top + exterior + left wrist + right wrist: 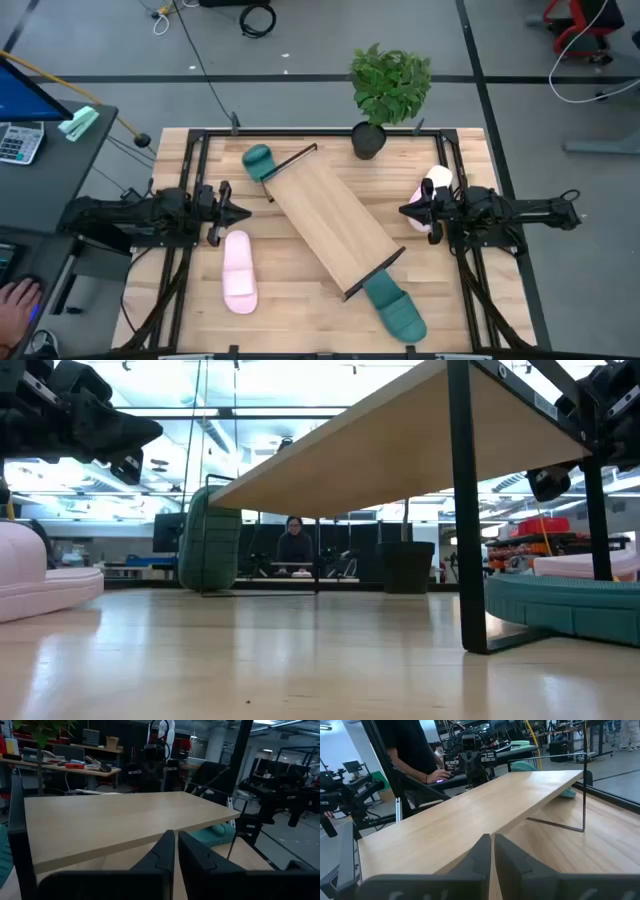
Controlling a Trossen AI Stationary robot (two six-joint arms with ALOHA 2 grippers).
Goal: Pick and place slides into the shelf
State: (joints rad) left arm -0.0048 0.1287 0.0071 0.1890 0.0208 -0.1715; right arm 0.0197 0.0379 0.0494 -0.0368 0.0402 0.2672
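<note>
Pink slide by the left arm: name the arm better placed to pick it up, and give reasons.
Left. The left gripper sits just above the pink slide, fingers shut. The right gripper waits across the shelf.

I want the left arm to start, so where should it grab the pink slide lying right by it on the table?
Probably by the wide strap of the pink slide, coming straight down from above. It lies flat, sole down, beside the shelf, so the raised strap is the one part the fingers can close across. The left gripper, shut, waits just past one end of it.
</note>
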